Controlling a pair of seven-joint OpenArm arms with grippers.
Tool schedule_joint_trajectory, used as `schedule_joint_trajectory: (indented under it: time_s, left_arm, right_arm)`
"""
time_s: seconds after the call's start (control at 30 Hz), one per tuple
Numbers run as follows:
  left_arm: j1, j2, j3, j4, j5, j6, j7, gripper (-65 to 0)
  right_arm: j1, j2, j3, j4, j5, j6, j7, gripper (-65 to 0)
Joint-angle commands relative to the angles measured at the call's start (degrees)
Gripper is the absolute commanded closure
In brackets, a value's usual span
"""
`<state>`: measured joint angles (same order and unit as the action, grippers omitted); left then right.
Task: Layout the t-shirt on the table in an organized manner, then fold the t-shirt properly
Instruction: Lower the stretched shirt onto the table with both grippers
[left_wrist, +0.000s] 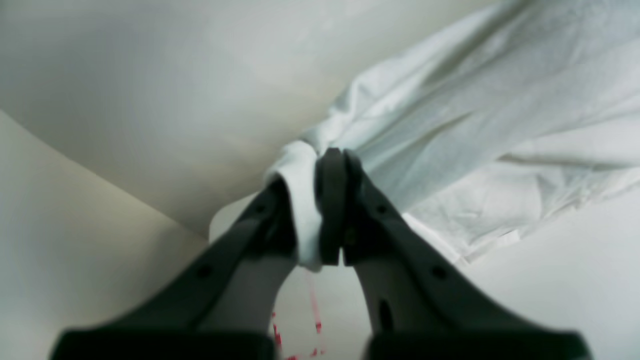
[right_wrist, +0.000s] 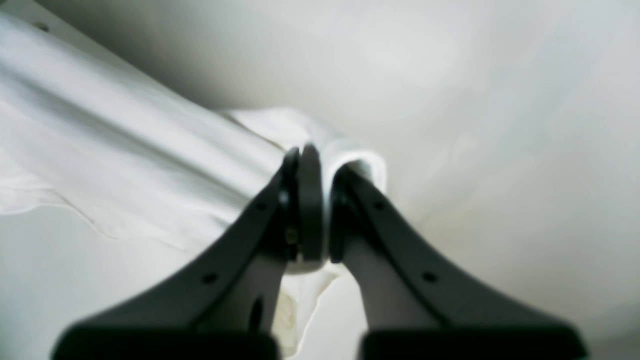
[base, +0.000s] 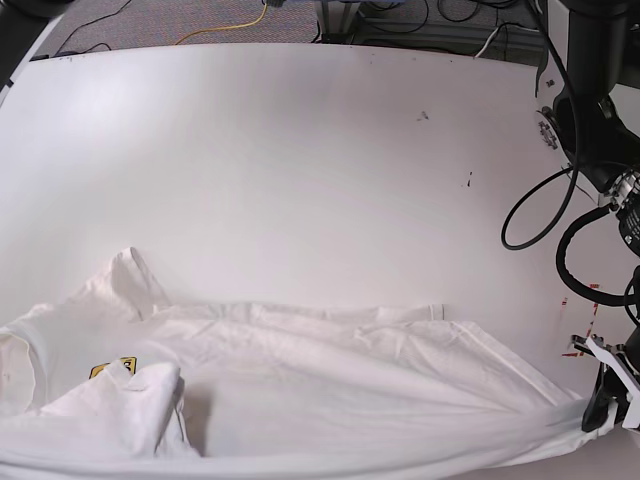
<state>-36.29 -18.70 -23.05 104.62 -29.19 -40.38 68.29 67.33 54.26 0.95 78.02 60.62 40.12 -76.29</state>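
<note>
The white t-shirt (base: 330, 380) is held up over the near part of the table (base: 300, 150), its near edge pulled taut between both sides. A small yellow patch (base: 112, 368) shows at its left, beside a folded-over sleeve. My left gripper (left_wrist: 312, 200) is shut on a bunched corner of the t-shirt (left_wrist: 450, 115); in the base view the left gripper (base: 603, 408) sits at the lower right edge. My right gripper (right_wrist: 320, 195) is shut on another bunched edge of the t-shirt (right_wrist: 125, 150), and it is outside the base view.
Red tape marks (base: 580, 340) lie on the table just beyond the left gripper. Black cables (base: 540, 210) and the arm's dark base (base: 600, 110) stand at the right edge. A few dark specks (base: 423, 116) dot the far table.
</note>
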Motion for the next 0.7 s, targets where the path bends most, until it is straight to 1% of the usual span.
schedule_joint_trajectory:
  time_s: [0.0, 0.13, 0.23, 0.33, 0.4, 0.67]
  left_arm:
    - [-0.1, -0.9, -0.8, 1.9, 0.8, 0.4, 0.0, 0.0]
    - [2.2, -0.9, -0.8, 2.5, 0.5, 0.4, 0.1, 0.0]
    - [3.8, -0.9, -0.9, 2.8, -1.7, 0.4, 0.2, 0.0]
    - [5.8, -0.9, -0.9, 2.8, -4.4, 0.4, 0.2, 0.0]
    - [7.2, -1.2, -0.9, 2.8, -5.8, 0.4, 0.2, 0.0]
    - [13.0, -1.3, -1.0, 2.9, -7.6, 0.4, 0.2, 0.0]
  right_arm:
    - [-1.9, 0.5, 1.9, 1.9, -1.2, -0.1, 0.3, 0.0]
    - [-7.9, 0.9, 5.2, 5.5, -1.2, -0.1, 0.3, 0.0]
    - [-12.7, 0.9, 7.9, 7.9, -1.2, -0.1, 0.3, 0.0]
    - [-18.6, 0.6, 11.7, 9.4, -1.1, -0.1, 0.3, 0.0]
    - [-22.5, -0.3, 14.2, 10.3, -1.1, -0.1, 0.3, 0.0]
    - [-34.8, -0.9, 21.6, 16.3, -1.1, -0.1, 0.3, 0.0]
